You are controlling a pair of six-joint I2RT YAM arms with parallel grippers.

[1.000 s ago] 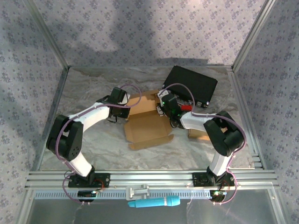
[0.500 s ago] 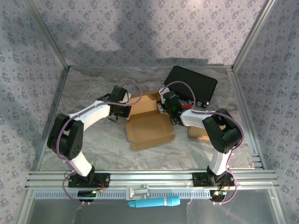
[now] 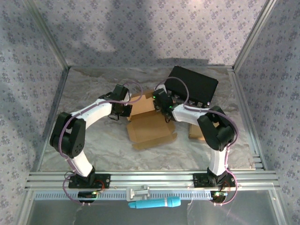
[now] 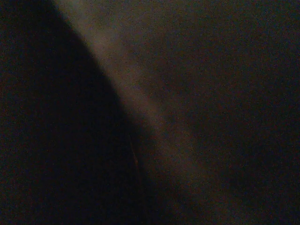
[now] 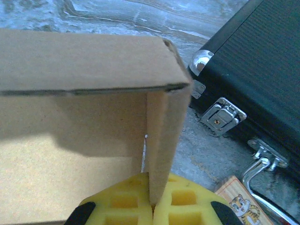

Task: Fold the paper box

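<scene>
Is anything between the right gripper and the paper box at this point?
Nothing visible. The right gripper is shut on the paper box, its yellow pads pinching an upright side wall. The black case sits off to the side.

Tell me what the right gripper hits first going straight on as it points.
The right gripper is shut on the side wall of the paper box; straight on, it likely meets the cross wall at the corner first. Depth is unclear.

Plain brown cardboard box (image 3: 149,127), ribbed black case (image 3: 194,84) with silver latches (image 5: 220,117), yellow pads (image 5: 185,201), grey marbled table (image 3: 108,145).
</scene>
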